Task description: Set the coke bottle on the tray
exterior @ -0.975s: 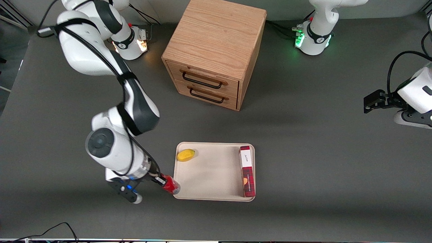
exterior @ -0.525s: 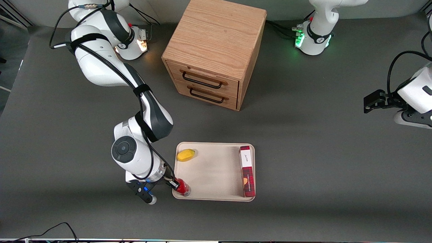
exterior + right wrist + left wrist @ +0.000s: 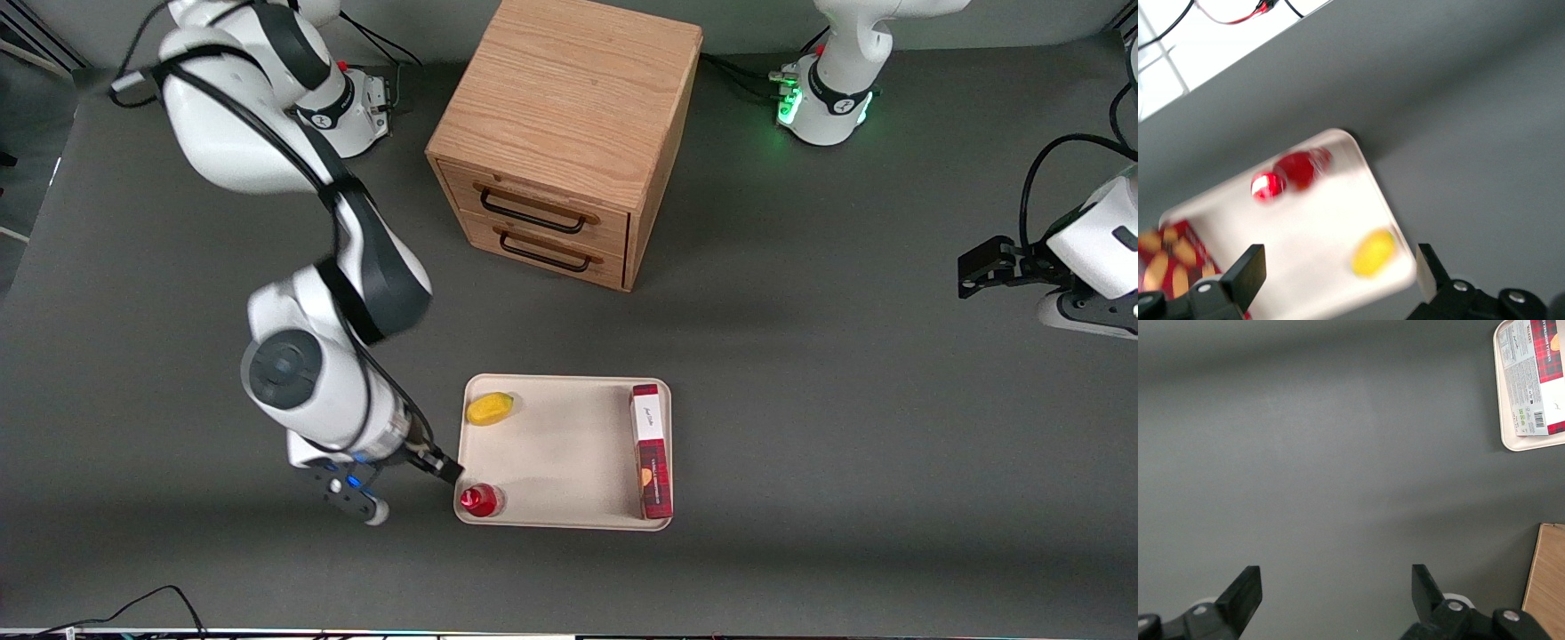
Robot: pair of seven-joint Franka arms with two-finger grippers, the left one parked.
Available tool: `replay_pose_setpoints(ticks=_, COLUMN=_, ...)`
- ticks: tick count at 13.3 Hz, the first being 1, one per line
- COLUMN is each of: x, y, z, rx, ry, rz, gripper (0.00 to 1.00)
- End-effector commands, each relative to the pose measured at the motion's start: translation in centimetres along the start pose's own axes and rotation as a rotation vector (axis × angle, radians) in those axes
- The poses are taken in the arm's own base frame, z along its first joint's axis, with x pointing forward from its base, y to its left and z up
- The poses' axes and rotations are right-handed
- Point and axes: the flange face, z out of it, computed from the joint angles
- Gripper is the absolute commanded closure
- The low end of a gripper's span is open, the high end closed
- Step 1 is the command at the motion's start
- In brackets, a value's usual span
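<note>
Front view: bottle (image 3: 481, 500) stands upright in the tray (image 3: 569, 524) corner nearest the camera (by the rim); the gripper (image 3: 442, 468), fingers spread, empty, hovers beside that edge over grey table (image 3: 845, 400).

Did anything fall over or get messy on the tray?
No, nothing stands out. The coke bottle stands upright in a corner of the tray, with the lemon and plaid box lying neatly. The open gripper is empty beside it.
</note>
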Motion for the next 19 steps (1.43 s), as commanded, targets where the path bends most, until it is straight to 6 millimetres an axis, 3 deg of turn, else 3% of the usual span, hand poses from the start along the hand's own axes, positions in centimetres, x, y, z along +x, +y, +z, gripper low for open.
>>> replay_pose_setpoints(ticks=1, x=-3.1, y=6.3, z=-11.5, rx=-0.093, ry=-0.069, rz=-0.178, gripper=0.0)
replay_pose_setpoints(ticks=3, x=-4.9, y=11.4, z=-14.9, rx=-0.152, ry=-0.105, rz=-0.293, gripper=0.0)
replay_pose_setpoints(ticks=5, x=-5.9, y=17.0, z=-15.5, rx=-0.14, ry=-0.135, rz=-0.337, gripper=0.0)
replay_pose_setpoints(ticks=7, x=-5.1, y=24.1, z=-14.1, rx=-0.072, ry=-0.161, rz=-0.327, gripper=0.0)
replay_pose_setpoints(ticks=9, x=-5.0, y=28.8, z=-10.2, rx=-0.05, ry=-0.135, rz=-0.328, gripper=0.0)
replay_pose_setpoints(ticks=10, x=-5.3, y=29.8, z=-8.7, rx=-0.048, ry=-0.13, rz=-0.318, gripper=0.0)
replay_pose_setpoints(ticks=12, x=-5.5, y=30.1, z=-8.1, rx=-0.049, ry=-0.133, rz=-0.312, gripper=0.0)
replay_pose_setpoints(ticks=17, x=-4.6, y=29.5, z=-12.1, rx=-0.051, ry=-0.114, rz=-0.252, gripper=0.0)
replay_pose_setpoints(ticks=19, x=-4.3, y=30.3, z=-12.9, rx=-0.059, ry=-0.13, rz=-0.245, gripper=0.0)
